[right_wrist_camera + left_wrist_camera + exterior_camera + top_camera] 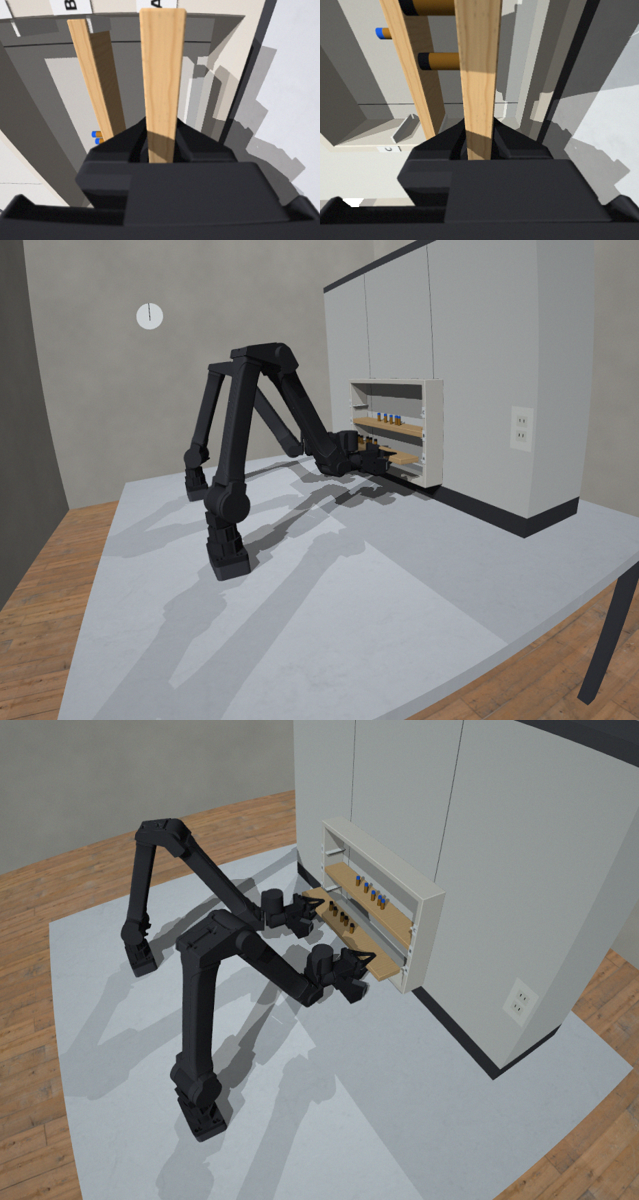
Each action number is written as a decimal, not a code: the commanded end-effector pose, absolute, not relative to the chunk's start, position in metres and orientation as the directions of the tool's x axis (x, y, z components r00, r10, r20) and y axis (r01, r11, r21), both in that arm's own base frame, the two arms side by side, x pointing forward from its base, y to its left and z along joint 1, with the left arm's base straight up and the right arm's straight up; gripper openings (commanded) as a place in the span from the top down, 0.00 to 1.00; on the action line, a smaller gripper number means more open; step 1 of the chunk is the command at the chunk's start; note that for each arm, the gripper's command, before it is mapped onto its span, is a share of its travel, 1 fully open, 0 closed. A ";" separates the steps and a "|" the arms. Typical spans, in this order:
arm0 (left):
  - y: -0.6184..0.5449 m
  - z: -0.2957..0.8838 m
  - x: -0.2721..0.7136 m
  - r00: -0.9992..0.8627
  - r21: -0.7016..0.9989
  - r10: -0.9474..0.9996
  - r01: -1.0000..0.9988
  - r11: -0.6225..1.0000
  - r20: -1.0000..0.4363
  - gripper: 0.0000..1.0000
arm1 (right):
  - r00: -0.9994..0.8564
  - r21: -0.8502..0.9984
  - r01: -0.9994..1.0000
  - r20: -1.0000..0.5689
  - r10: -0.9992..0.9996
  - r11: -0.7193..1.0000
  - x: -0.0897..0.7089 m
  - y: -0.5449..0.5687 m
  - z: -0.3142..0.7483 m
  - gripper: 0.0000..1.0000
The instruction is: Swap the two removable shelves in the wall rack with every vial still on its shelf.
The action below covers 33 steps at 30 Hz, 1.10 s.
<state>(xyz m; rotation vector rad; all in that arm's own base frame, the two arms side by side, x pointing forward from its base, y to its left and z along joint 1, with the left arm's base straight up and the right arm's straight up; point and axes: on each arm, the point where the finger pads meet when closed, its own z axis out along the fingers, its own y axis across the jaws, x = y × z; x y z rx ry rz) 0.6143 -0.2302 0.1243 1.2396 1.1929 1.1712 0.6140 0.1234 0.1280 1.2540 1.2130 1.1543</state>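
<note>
Top view: the left gripper [321, 902] [479, 119] and right gripper [372, 956] [393, 451] [161, 119] are clamped on the front edge of a flat wooden lower shelf [361, 942] [405, 458] [479, 86] [163, 68], which is held just in front of the off-white wall rack [431, 942] [433, 436]. Five dark-capped amber vials [342, 917] [375, 441] [443, 61] stand on it. Above, five blue-capped amber vials [372, 895] [391, 419] [383, 33] [97, 134] stand on the wooden upper shelf [395, 922] [410, 429] [414, 86] [89, 79].

left arm [142, 880] [209, 405]: elbow bent high, forearm sloping down
left gripper [321, 902] [479, 119]: fingers clamped in a grip
right arm [199, 1014] [240, 426]: upper link near upright, elbow high, forearm sloping down
right gripper [372, 955] [393, 452] [161, 119]: fingers clamped in a grip, apart from left gripper
</note>
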 end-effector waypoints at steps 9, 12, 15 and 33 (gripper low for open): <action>-0.236 0.172 0.649 0.034 0.996 0.999 -0.089 0.025 -0.022 0.88 | 0.045 0.997 -0.072 0.016 0.999 -0.013 0.651 0.121 0.179 0.88; -0.236 0.172 0.654 0.034 0.996 0.999 -0.088 0.026 -0.023 0.88 | 0.045 0.997 -0.072 0.015 0.999 -0.012 0.656 0.121 0.179 0.88; -0.236 0.173 0.659 0.034 0.996 0.999 -0.087 0.026 -0.023 0.88 | 0.044 0.997 -0.071 0.014 0.999 -0.011 0.661 0.120 0.179 0.88; -0.238 0.171 0.687 0.033 0.997 0.999 -0.077 0.027 -0.024 0.88 | 0.044 0.998 -0.060 0.010 0.999 -0.008 0.690 0.119 0.178 0.88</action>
